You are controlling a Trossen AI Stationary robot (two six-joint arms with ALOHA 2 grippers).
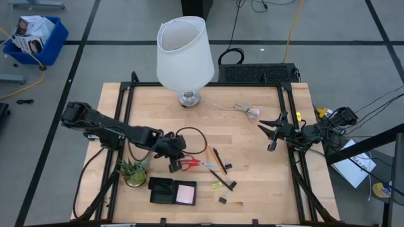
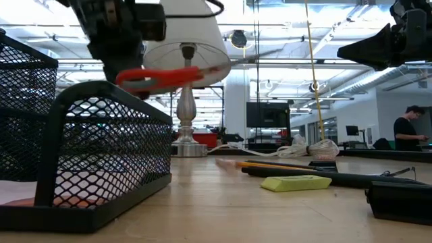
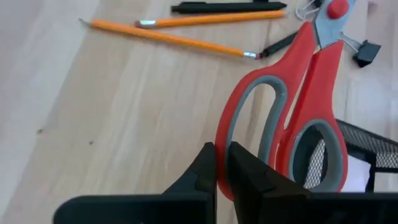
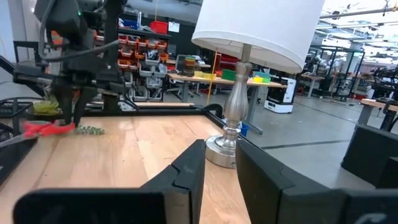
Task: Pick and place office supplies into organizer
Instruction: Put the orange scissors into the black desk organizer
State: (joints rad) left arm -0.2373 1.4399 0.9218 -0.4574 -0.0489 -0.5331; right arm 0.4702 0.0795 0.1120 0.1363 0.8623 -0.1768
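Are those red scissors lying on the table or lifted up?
Lifted. The low view shows the red scissors hanging clear above the organizer, held in the left gripper fingers.

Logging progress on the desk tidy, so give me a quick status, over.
Left gripper shut on the red scissors, lifted above the table. Right gripper waits at the table's right side, holding nothing. Organizer close by; nothing in the way.

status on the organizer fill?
Done: pink pad sits in the organizer. In hand: left gripper is shut on the scissors, lifted off the table. Left: pencils, pen and binder clips lie loose. Right gripper waits, mostly shut, at the right edge.
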